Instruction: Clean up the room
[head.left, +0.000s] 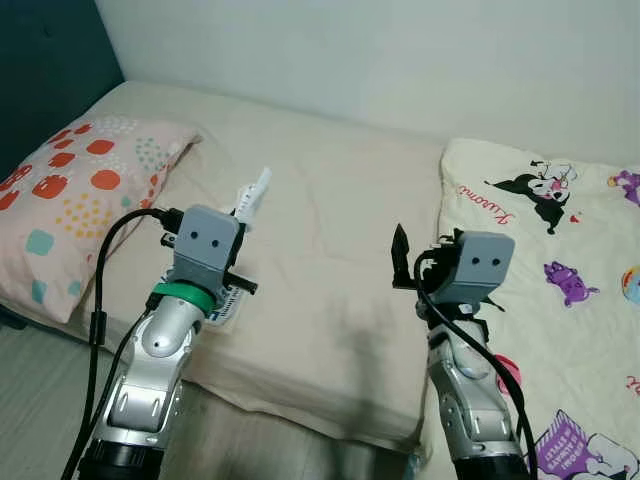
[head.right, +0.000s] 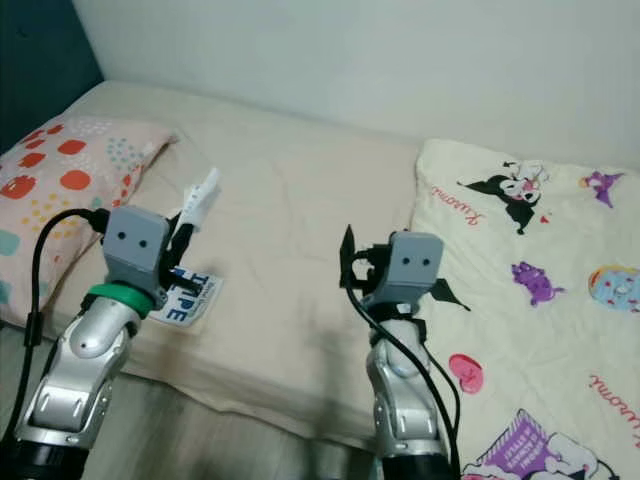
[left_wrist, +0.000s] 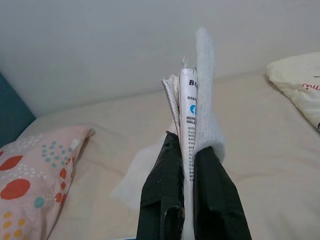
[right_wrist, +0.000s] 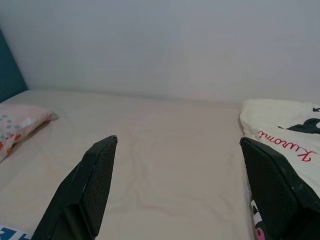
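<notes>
One item is in hand: the left gripper (left_wrist: 187, 200) is clamped on a flat bundle of white packaging (left_wrist: 192, 107), a printed wrapper pressed against thin foam sheet. The bundle's long axis runs straight out along the fingers, its free end pointing up and away toward the far wall, above the near edge of the bed (head.left: 330, 260). A printed packet (head.right: 185, 297) lies flat on the sheet just beneath that wrist, beside the spotted pillow (head.left: 75, 190). The right gripper (right_wrist: 185, 190) hovers over the middle of the bed with its fingers spread wide and nothing between them, the cartoon blanket (head.left: 560, 280) on its right. Judgement: the left arm is nearer the packet, but is occupied; the bundle needs depositing first.
</notes>
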